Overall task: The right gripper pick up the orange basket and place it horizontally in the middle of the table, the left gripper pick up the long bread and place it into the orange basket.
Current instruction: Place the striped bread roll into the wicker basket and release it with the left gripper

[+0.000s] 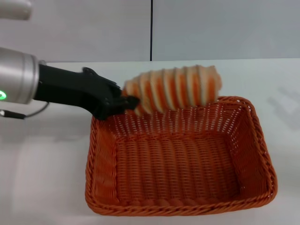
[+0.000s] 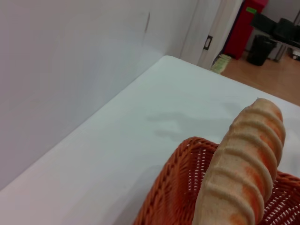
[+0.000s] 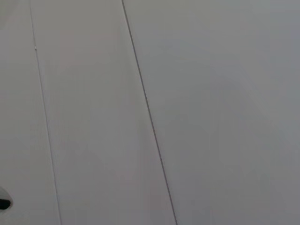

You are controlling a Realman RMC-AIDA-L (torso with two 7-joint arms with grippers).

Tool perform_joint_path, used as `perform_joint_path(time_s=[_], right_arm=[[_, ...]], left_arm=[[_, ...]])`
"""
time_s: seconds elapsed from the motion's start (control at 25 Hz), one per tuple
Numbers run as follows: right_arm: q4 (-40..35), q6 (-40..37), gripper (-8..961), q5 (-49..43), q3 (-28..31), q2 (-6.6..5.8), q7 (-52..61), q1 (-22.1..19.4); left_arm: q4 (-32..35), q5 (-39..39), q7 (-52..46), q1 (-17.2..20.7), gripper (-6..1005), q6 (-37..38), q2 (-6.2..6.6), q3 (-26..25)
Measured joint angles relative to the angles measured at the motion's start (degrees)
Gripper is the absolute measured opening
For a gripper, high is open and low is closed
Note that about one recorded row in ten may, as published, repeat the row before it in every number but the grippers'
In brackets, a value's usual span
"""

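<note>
The left gripper (image 1: 127, 104) is closed on one end of the bread (image 1: 176, 89), holding it above the basket's (image 1: 180, 161) rim at 12 o'clock; the basket sits mid-desk (image 1: 42, 154).

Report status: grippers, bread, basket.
Left gripper shut on bread, held over basket far rim. Right gripper not in view. Nothing in the way.

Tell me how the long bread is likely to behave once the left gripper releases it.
The long bread, clamped at one end by the left gripper, stays straight, so it is probably stiff and light. Its rounded shape may roll slightly, but the orange basket walls should contain it.
</note>
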Motion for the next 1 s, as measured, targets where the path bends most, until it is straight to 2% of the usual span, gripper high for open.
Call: perform_joint_path(time_s=[0.12, 0.16, 0.24, 0.36, 0.8, 0.96, 1.0], right_arm=[[0.07, 0.0, 516, -0.02, 0.12, 0.08, -0.01, -0.29], [0.07, -0.01, 516, -0.06, 0.14, 0.08, -0.02, -0.33], [0.07, -0.02, 516, -0.12, 0.19, 0.08, -0.03, -0.38], [0.07, -0.04, 516, -0.17, 0.24, 0.07, -0.04, -0.4], [0.07, 0.25, 516, -0.3, 0.28, -0.1, -0.08, -0.61], [-0.32, 0.56, 516, -0.32, 0.29, -0.11, -0.08, -1.46], [-0.32, 0.56, 516, -0.32, 0.29, -0.11, -0.08, -1.46]], left_arm=[[0.0, 0.0, 0.0, 0.0, 156, 0.0, 0.0, 0.0], [-0.07, -1.62, 0.91, 1.56, 156, -2.46, -0.01, 3.22], [-0.1, -2.36, 1.81, 2.29, 151, -3.17, 0.02, 4.15], [-0.97, -3.29, 2.72, 2.74, 144, -3.04, 0.18, 4.61], [-2.88, -4.38, 2.69, 2.9, 247, -0.44, 0.31, 3.66], [-2.88, -4.51, 2.91, 2.96, 446, 0.01, 0.39, 2.31], [-2.87, -5.0, 4.13, 3.0, 496, 0.86, 0.42, -1.53]])
